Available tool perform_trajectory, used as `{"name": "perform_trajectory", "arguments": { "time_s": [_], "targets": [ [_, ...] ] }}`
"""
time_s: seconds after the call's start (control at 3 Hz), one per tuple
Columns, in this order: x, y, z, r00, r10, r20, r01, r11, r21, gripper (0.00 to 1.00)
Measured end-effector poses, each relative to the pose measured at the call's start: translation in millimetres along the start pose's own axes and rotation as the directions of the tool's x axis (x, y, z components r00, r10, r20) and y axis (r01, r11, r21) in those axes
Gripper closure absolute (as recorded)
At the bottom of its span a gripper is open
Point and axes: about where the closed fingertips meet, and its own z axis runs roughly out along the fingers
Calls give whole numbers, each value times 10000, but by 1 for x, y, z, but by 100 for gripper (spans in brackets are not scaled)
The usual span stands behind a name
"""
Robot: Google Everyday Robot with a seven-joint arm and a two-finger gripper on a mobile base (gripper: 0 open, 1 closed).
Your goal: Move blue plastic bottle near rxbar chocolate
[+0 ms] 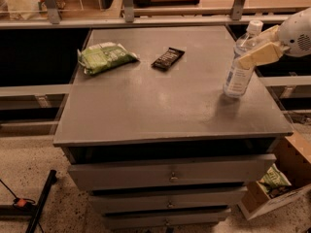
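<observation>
The blue plastic bottle (238, 74), clear with a white cap and a pale label, stands tilted near the right edge of the grey table (160, 110). My gripper (250, 50) reaches in from the right and is shut on the bottle's upper part, one cream finger (260, 55) in front of it. I cannot tell whether the bottle's base touches the tabletop. The rxbar chocolate (167, 58), a small flat black bar, lies at the back middle of the table, well to the left of the bottle.
A green snack bag (103, 57) lies at the back left of the table. Drawers (170, 176) sit below the top. A cardboard box (282, 178) holding a green bag stands on the floor at right. Black stand legs (39, 205) lie at lower left.
</observation>
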Motion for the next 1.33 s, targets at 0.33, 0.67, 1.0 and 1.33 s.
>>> {"name": "perform_trajectory", "arguments": {
  "time_s": [0.33,0.67,1.0,1.33],
  "targets": [
    [-21,-12,-10,9995,-302,-49,303,9993,208,100],
    [-40,-25,-14,9983,-579,-72,581,9978,321,100],
    [-52,-37,-6,9979,-653,-26,653,9974,310,100],
    [-64,-47,8,9971,-761,46,760,9968,247,100]
  ]
}}
